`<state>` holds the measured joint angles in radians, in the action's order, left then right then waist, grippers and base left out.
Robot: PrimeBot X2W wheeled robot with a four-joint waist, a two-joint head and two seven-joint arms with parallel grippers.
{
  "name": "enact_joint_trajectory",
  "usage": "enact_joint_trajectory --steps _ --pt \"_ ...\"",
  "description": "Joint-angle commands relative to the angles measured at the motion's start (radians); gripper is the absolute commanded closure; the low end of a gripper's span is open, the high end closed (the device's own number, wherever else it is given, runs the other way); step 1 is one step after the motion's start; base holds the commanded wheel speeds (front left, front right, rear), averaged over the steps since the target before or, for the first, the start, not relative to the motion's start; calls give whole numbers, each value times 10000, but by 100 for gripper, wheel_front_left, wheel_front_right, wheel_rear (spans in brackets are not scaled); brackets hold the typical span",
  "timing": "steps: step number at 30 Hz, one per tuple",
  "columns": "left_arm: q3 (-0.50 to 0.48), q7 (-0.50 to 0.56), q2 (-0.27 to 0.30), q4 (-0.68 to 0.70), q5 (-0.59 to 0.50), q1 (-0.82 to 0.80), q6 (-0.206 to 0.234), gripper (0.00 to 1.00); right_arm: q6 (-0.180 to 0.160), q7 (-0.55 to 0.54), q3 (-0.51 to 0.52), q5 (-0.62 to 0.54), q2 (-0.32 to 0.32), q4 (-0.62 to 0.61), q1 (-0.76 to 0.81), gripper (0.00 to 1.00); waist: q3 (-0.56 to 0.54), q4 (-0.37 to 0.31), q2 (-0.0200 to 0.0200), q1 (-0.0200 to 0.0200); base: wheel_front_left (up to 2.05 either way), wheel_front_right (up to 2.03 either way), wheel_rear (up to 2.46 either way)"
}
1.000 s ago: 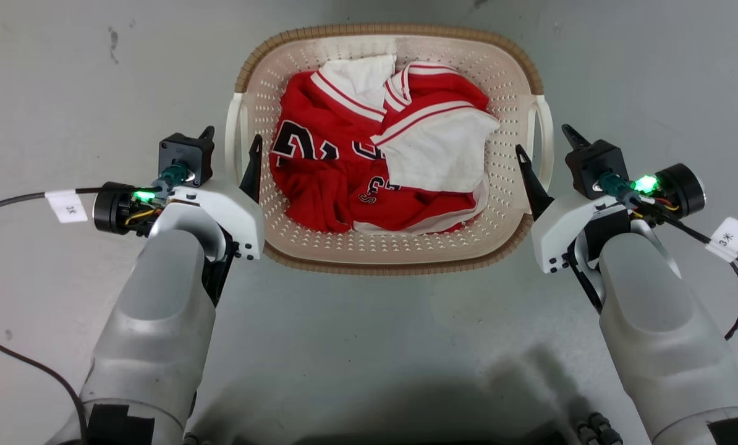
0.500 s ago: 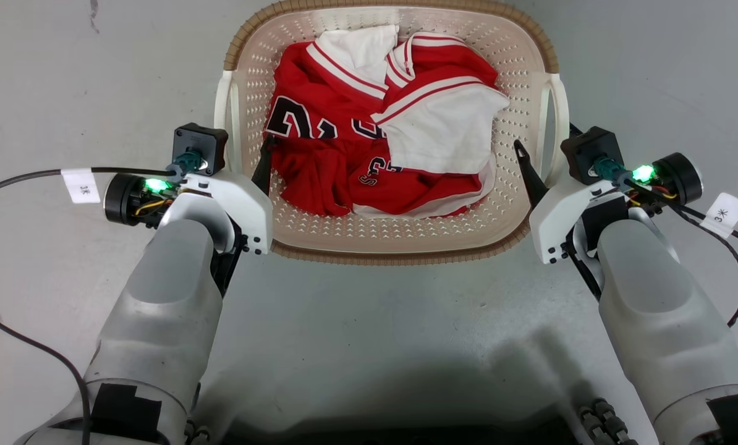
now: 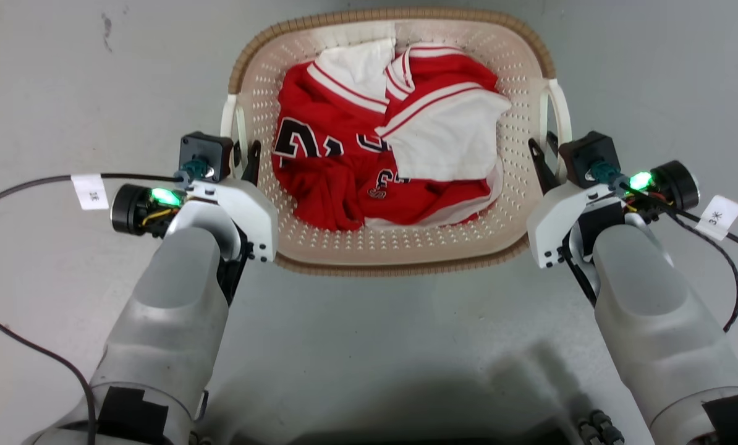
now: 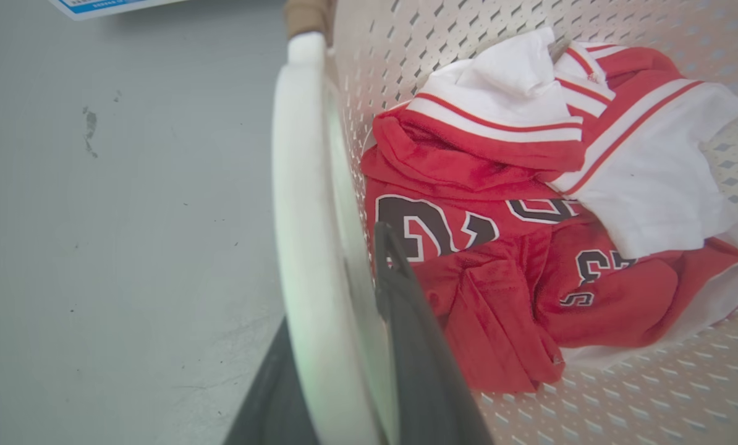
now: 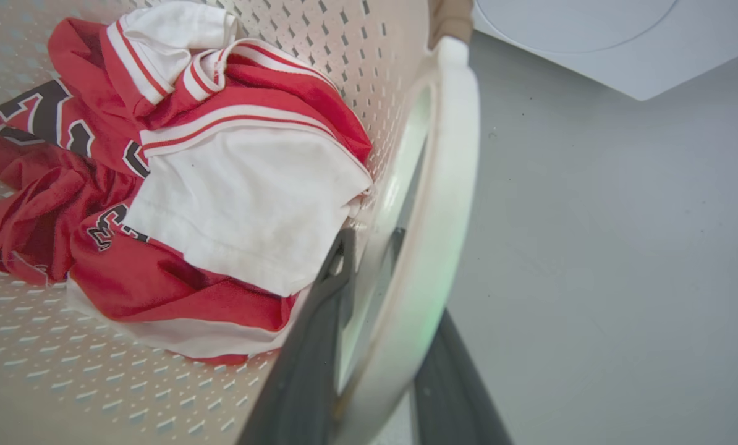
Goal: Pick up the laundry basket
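Left end effector (image 3: 246,148) and right end effector (image 3: 544,148) clamped at the sides.
Each pinches a white loop handle (image 4: 307,216) of the laundry basket (image 3: 394,13), which sits between both arms, a red jersey (image 3: 338,185) inside.

A crumpled red jersey (image 3: 335,191) with dark numbers lies under a white garment (image 3: 449,151) with red stripes. The grey floor (image 3: 375,346) shows small dark marks.

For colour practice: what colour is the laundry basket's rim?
Brown woven-look rim; best in head view.
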<state>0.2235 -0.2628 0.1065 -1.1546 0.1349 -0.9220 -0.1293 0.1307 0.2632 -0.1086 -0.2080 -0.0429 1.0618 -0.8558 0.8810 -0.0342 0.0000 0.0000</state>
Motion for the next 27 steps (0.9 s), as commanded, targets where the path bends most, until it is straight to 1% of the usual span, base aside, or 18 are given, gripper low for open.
enact_joint_trajectory --steps 1,10,19,27 --pt "49 -31 116 -24 -22 132 -10 100 0 24 -48 10 -133 53 150 100 -196 10 0 0 0 0 0" --pt "194 -30 10 -576 474 834 -11 100 -1 26 -423 162 -137 688 562 100 -1627 15 0 0 0 0 0" --pt "620 34 -90 -1107 1038 1451 -11 100 -1 22 -1223 658 -137 1637 899 100 -3181 71 0 0 0 0 0" --pt "1030 472 -66 -1262 1434 1922 -11 100 -1 -130 -2062 1343 -131 1900 1241 100 -4295 58 0 0 0 0 0"
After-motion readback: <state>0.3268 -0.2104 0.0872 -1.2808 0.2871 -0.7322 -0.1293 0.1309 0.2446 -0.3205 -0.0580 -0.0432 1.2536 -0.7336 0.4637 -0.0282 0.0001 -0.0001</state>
